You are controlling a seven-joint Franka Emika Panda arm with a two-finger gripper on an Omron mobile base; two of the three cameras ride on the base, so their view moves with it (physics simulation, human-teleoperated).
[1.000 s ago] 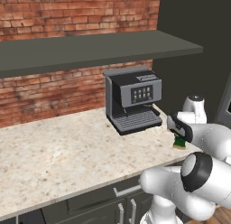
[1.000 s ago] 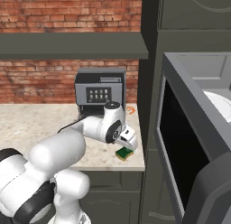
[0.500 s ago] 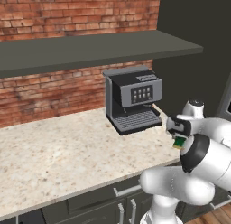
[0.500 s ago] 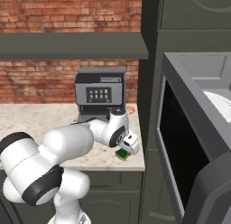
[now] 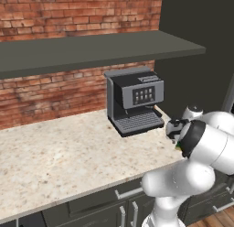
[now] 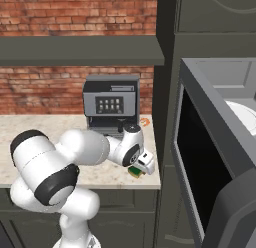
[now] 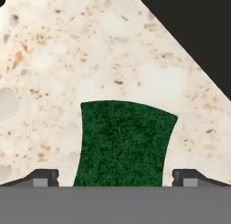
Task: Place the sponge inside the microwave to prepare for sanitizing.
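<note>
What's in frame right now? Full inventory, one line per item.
sponge: 1, green top, flat on the counter near its right end, between the gripper tips
microwave: 1, grey frame, dark glass door swung open, right of the counter
plate: 1, white, inside the microwave
coffee machine: 1, grey and black, back of the counter by the brick wall
counter: 1, beige speckled stone, over dark cabinets
shelf: 1, dark grey, on the wall above the counter
gripper: 1, dark tips, open, one tip on each side of the sponge
</note>
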